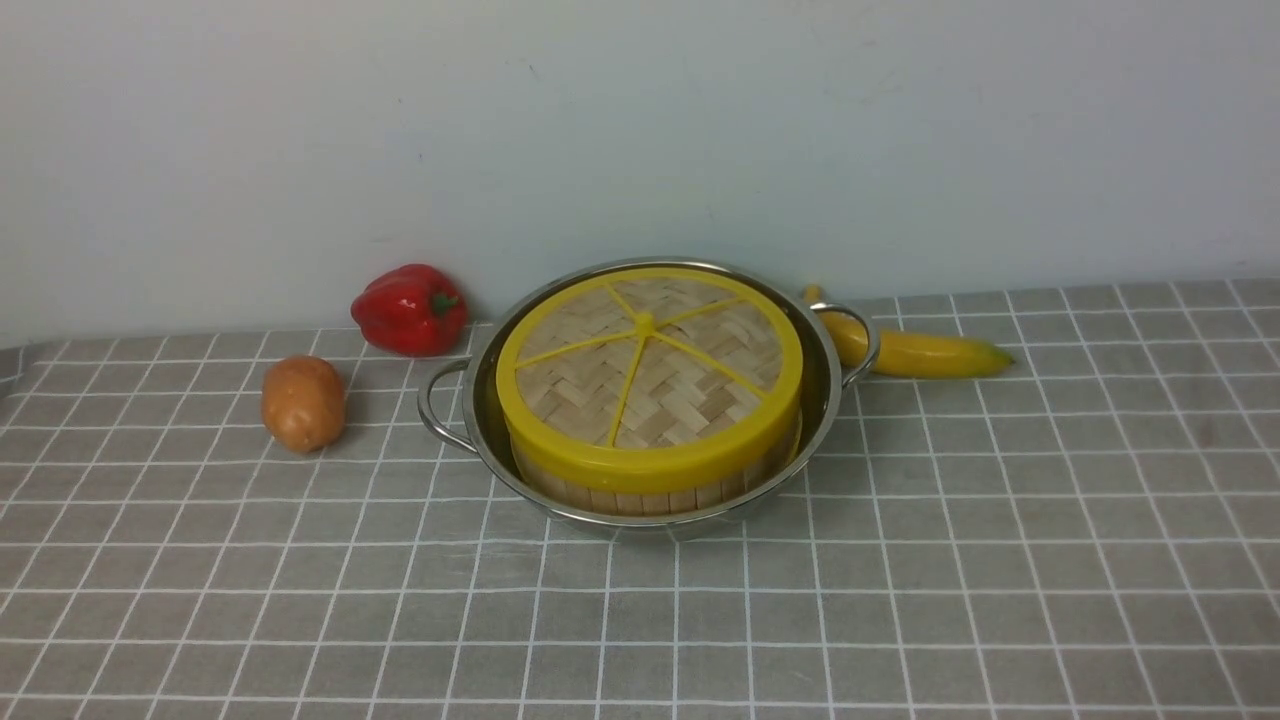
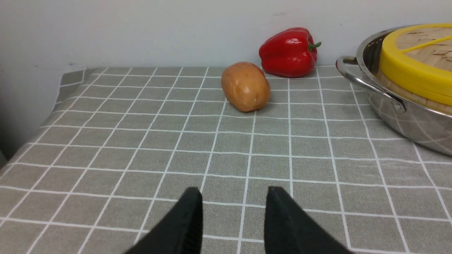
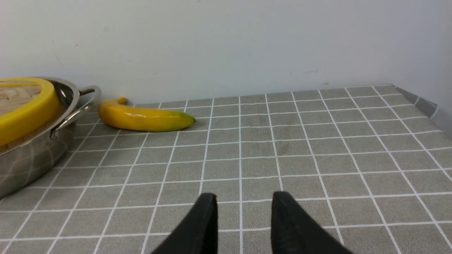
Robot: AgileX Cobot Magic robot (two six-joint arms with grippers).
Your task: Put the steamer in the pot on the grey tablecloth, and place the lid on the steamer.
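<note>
Steamer potted and capped; my own arms are now the likeliest trouble

The steamer (image 1: 640,500) sits inside the pot (image 1: 675,520), and the lid (image 1: 700,390) lies over it. The pot stands on the grey tablecloth (image 1: 1000,550), so I judge the job as good as done. My left claw (image 2: 235,197) has its fingers apart with nothing between them; my right claw (image 3: 244,201) is the same, parted and holding nothing.

What could spoil it? If I swung an arm back in low, I might snag a loop handle (image 1: 435,410) and drag the pot, or knock the lid askew. Pressing on the lid to tidy it (tempting, but I see no need) could tip the steamer, since there is room around it inside the pot. A careless sweep could also push the banana (image 1: 930,355), close by the right handle, or the red pepper (image 1: 410,310).

The lid hides the food and most of the rim beneath, so I cannot tell whether it is seated evenly all round. The steamer's base is out of sight in the pot. Both wrist views cut the pot off, and my fingertips there are blurred.
</note>
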